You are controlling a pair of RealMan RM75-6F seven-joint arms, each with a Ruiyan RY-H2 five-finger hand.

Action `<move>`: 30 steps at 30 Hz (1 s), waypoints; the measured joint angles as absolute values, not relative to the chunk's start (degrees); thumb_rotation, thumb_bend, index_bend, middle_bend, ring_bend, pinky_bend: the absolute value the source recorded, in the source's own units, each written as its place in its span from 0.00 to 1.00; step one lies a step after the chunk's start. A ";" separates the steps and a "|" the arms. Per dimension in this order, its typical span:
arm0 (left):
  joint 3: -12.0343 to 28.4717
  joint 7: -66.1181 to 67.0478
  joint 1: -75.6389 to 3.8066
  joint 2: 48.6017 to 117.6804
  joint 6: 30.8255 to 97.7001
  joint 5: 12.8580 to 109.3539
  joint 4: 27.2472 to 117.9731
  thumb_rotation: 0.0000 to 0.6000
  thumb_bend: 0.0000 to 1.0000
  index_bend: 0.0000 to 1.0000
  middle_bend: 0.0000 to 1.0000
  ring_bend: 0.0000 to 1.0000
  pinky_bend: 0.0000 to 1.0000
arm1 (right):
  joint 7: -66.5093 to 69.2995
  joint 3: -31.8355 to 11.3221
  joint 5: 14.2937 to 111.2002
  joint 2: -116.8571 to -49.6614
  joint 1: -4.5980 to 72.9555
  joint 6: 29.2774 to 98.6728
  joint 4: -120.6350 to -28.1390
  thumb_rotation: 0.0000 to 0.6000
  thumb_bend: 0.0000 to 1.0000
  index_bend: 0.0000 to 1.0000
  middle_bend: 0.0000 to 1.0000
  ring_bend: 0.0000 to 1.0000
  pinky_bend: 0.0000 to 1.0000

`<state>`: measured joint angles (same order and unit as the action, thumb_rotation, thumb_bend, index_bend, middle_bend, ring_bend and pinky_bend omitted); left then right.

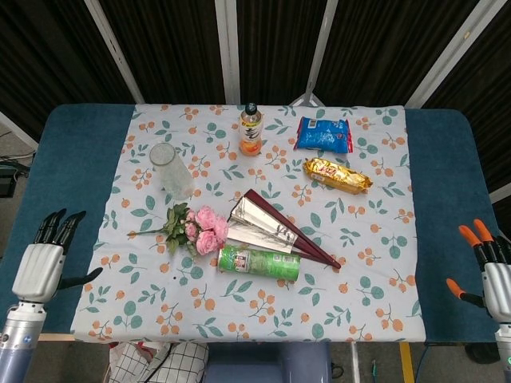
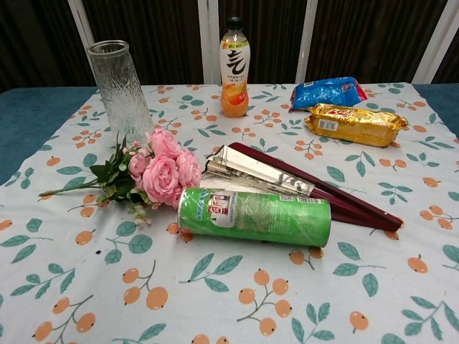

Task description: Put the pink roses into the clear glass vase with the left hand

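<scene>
The pink roses (image 1: 205,229) (image 2: 163,172) lie on the floral cloth left of centre, their green stem pointing left. Just behind them the clear glass vase (image 1: 171,170) (image 2: 119,89) stands upright. My left hand (image 1: 43,264) hangs off the table's near left edge, fingers spread and holding nothing, well away from the roses. At the near right edge my right hand (image 1: 489,271) is also open and empty. The chest view shows neither hand.
A green snack can (image 1: 259,262) (image 2: 254,216) lies on its side just right of the roses, touching a folded fan (image 1: 279,230) (image 2: 301,188). Further back are an orange drink bottle (image 1: 251,130), a blue packet (image 1: 323,134) and a gold packet (image 1: 337,175).
</scene>
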<state>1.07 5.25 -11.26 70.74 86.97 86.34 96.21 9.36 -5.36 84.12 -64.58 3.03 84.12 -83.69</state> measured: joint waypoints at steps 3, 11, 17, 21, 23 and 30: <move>1.67 7.27 -12.07 70.20 85.41 85.72 97.58 1.00 0.09 0.06 0.12 0.00 0.00 | 7.72 -5.21 83.04 -64.36 2.57 84.29 -85.45 1.00 0.24 0.15 0.04 0.11 0.08; 4.52 14.33 -17.79 68.20 74.07 78.71 102.77 1.00 0.09 0.06 0.12 0.00 0.00 | 6.69 -4.30 81.13 -60.12 0.35 83.37 -89.78 1.00 0.24 0.15 0.04 0.11 0.08; 7.87 24.19 -23.93 69.52 67.58 69.73 105.48 1.00 0.09 0.06 0.12 0.00 0.00 | 9.22 -3.87 82.18 -60.03 0.60 82.96 -88.26 1.00 0.24 0.15 0.04 0.11 0.08; 9.33 31.28 -28.10 72.89 64.67 63.06 105.55 1.00 0.09 0.07 0.12 0.00 0.00 | 10.00 -4.05 82.09 -60.27 0.74 82.90 -87.38 1.00 0.24 0.15 0.04 0.11 0.08; 9.75 33.79 -29.75 75.06 63.87 60.69 105.03 1.00 0.09 0.07 0.13 0.00 0.00 | 10.45 -4.22 81.80 -60.41 0.80 82.79 -86.85 1.00 0.24 0.15 0.04 0.11 0.08; 10.24 38.93 -34.93 83.22 61.71 54.69 100.56 1.00 0.09 0.07 0.14 0.00 0.00 | 11.55 -4.75 81.34 -60.63 1.05 82.63 -85.75 1.00 0.24 0.15 0.04 0.11 0.08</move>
